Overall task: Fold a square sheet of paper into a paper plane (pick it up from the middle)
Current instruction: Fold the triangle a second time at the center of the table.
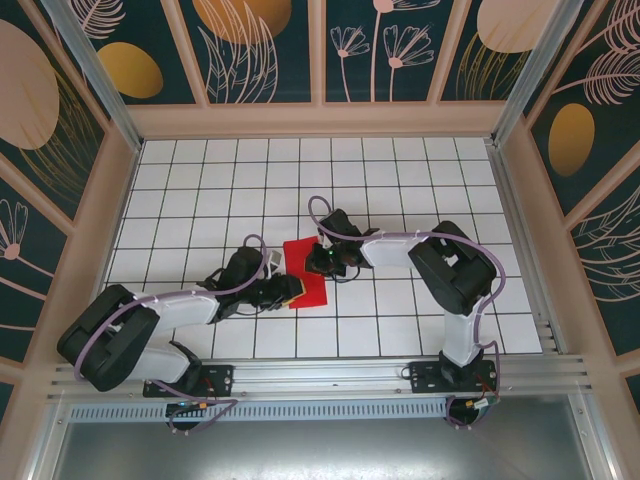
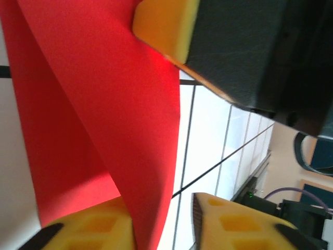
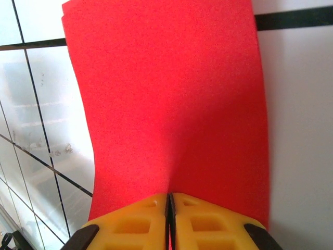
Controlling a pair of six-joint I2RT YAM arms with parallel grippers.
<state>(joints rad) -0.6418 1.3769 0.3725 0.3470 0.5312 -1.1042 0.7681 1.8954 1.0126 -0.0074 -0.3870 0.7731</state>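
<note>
Under the right tool [image 3: 169,200], red paper [image 3: 166,104]

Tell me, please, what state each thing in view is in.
square sheet of paper: partly folded.
right gripper: nearly shut, on top of the square sheet of paper.
left gripper: open, with the paper's edge between its fingers.

1. Left arm [image 1: 150,325], right arm [image 1: 450,265]: black joints, pale grey links.
2. Lilac cables [image 1: 316,207] loop along both.
3. Jaws: yellow foam pads [image 3: 130,226] with square hollows.
4. Possibly a green light [image 1: 322,267] at the right wrist.
</note>
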